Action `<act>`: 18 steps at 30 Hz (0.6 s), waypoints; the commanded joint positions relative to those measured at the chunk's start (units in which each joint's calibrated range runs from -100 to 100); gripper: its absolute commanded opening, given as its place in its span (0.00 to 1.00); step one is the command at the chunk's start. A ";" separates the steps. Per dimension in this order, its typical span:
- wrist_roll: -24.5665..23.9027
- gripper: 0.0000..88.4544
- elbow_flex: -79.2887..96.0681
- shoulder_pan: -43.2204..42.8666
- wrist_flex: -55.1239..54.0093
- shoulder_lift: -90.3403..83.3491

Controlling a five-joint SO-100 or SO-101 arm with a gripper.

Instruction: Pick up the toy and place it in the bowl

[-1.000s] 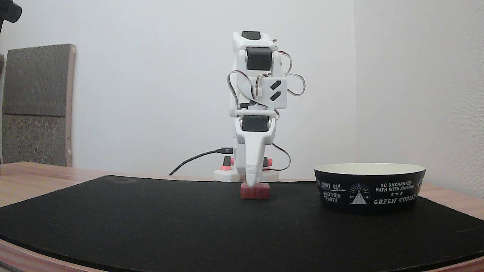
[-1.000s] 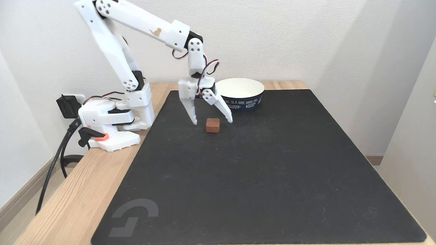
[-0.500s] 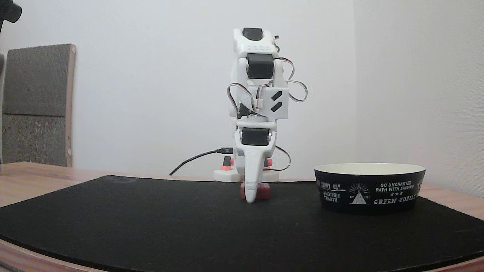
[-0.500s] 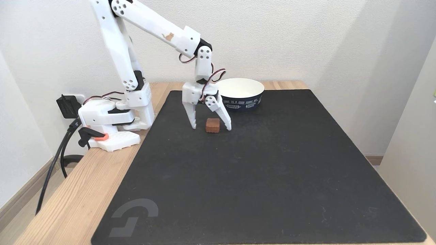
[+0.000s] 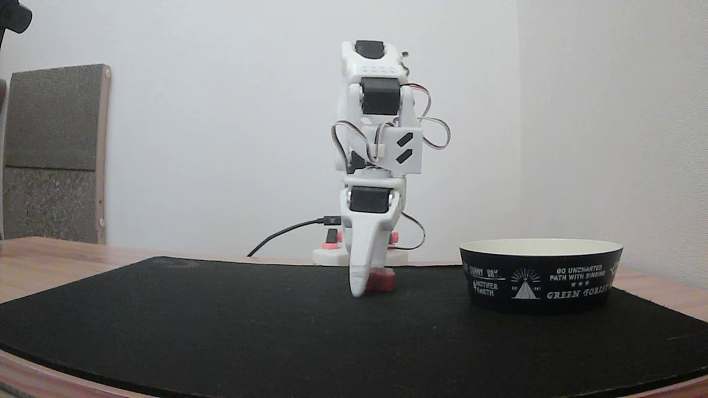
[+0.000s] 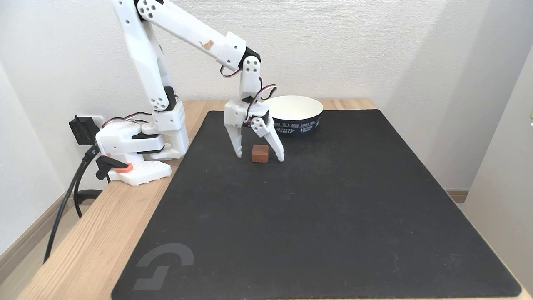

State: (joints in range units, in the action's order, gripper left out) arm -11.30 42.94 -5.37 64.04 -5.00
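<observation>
The toy (image 6: 260,153), a small reddish block, lies on the black mat (image 6: 316,216) between the tips of my open gripper (image 6: 260,157). One white finger (image 6: 237,146) stands to its left and the other (image 6: 276,146) to its right, both tips close to the mat. From the low fixed view the near finger (image 5: 362,265) covers only the left part of the toy (image 5: 383,279). The bowl (image 6: 294,113), black outside and cream inside, sits just behind and to the right of the gripper; in the low view the bowl (image 5: 541,275) stands at the right.
The arm's white base (image 6: 133,148) with cables sits on the wooden table (image 6: 95,241) left of the mat. A wall runs close behind the table. A grey padded panel (image 5: 52,152) stands at far left in the low view.
The gripper has come down and slightly forward over the toy, so its open fingers now straddle the block near the mat. The toy and bowl have not moved.
</observation>
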 commanded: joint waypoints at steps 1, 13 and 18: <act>0.24 0.28 -0.89 -0.03 -4.17 0.20; 0.34 0.04 -0.17 -0.03 -4.59 0.12; 0.97 0.04 -2.42 -0.19 -4.59 -1.05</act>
State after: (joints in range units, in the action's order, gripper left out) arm -11.09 41.90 -4.79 59.65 -5.33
